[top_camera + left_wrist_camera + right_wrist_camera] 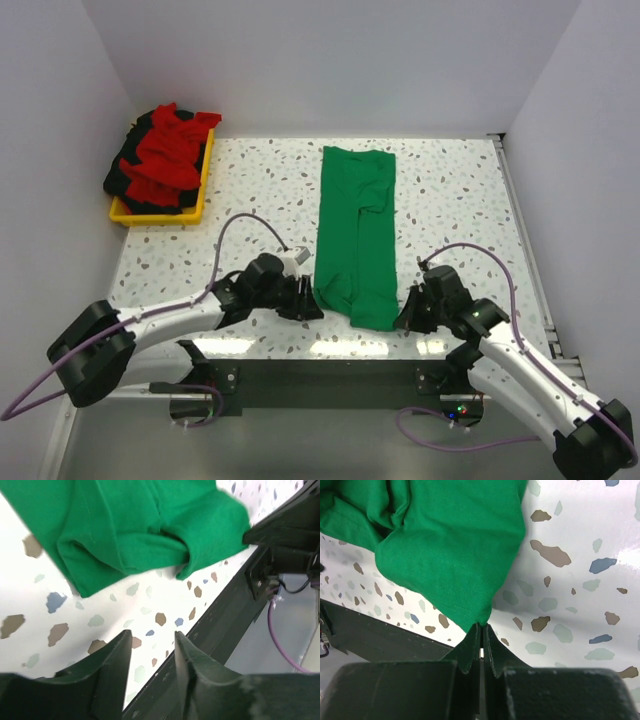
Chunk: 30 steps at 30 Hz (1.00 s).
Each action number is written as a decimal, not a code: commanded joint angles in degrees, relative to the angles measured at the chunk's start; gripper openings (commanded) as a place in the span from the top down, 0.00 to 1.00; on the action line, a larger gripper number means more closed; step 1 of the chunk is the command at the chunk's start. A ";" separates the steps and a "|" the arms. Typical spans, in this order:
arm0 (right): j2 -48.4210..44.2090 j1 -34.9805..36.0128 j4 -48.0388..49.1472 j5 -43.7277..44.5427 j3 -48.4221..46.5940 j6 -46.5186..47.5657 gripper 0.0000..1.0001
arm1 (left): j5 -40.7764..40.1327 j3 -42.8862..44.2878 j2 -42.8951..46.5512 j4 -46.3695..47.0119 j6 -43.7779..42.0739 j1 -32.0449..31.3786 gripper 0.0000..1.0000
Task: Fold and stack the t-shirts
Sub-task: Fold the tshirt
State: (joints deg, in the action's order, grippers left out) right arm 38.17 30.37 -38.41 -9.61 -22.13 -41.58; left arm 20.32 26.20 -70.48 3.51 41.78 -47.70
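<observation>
A bright green t-shirt (357,235) lies folded into a long strip down the middle of the table, its near end by the front edge. My right gripper (408,318) is shut on the near right corner of the green t-shirt (445,545), and the cloth is pinched at the fingertips (481,625). My left gripper (308,298) sits low just left of the shirt's near left corner. It is open (152,637), with only bare tabletop between its fingers, a short way from the green cloth (140,530). A red t-shirt (165,155) lies bunched over a dark one (118,178) at the back left.
The red and dark shirts sit in a shallow yellow tray (204,190) by the left wall. The table's dark front rail (215,625) runs close under both grippers. White walls close in the left, back and right sides. The speckled tabletop (450,200) flanks the green shirt.
</observation>
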 commanded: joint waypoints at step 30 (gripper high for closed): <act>3.13 0.13 3.43 1.34 0.33 -0.69 1.00 | -26.81 25.39 -15.91 -18.45 -9.35 -5.82 0.51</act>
State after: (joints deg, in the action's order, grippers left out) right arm 41.25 30.37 -36.67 -9.52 -21.98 -41.98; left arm -4.03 49.23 -84.97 -14.66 33.89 -52.36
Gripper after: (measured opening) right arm 0.015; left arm 0.493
